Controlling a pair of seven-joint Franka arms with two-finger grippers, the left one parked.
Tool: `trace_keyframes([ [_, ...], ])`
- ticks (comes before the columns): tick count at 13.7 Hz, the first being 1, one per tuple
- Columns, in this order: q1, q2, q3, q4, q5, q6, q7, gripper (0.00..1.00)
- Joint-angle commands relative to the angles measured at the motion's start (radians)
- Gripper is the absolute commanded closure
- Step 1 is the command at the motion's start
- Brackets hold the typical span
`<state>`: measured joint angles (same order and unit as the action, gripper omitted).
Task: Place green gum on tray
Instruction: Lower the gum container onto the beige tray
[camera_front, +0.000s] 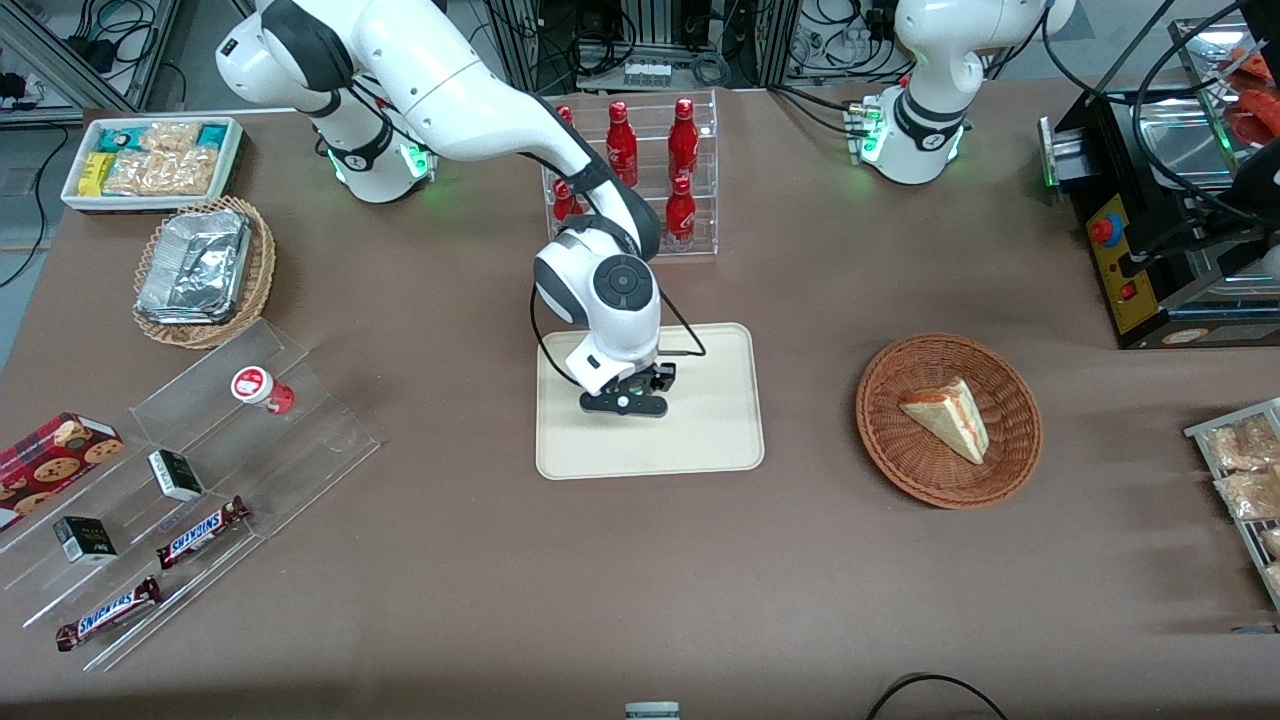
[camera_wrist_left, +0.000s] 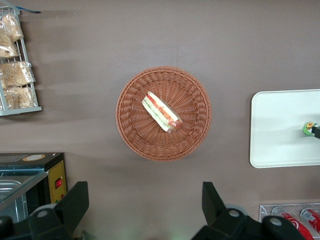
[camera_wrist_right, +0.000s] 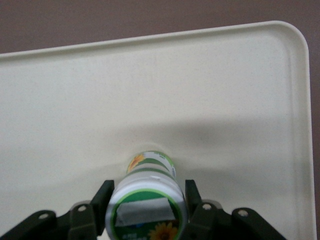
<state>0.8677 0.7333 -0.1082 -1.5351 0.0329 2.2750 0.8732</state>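
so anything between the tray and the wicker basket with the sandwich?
No. Front view shows only bare table between tray and wicker basket. The gripper holds the green gum over the tray.

A count of the worktop's goods

One tray (camera_front: 720, 440), one green gum (camera_wrist_right: 150, 200) clamped in the one gripper (camera_front: 625, 405) above it, and one red-lidded bottle (camera_front: 260, 387). There are two wicker baskets (camera_front: 1020, 440), one of them with a single sandwich wedge (camera_front: 945, 415). Five red drink bottles (camera_front: 683, 130) show in the clear rack (the arm may hide more). The stepped display has two Snickers bars (camera_front: 200, 532), two small dark boxes (camera_front: 175, 474) and one cookie box (camera_front: 55, 455). One white bin (camera_front: 235, 140) holds snack packets too jumbled to count.
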Motion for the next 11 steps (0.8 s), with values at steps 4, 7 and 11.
trace_keyframes([
  [4, 0.01, 0.026, -0.011, 0.032, -0.011, 0.0, -0.031, 0.0],
  [7, 0.011, 0.017, -0.011, 0.033, -0.013, -0.003, -0.036, 0.0],
  [11, 0.008, -0.009, -0.011, 0.032, -0.016, -0.02, -0.06, 0.0],
])
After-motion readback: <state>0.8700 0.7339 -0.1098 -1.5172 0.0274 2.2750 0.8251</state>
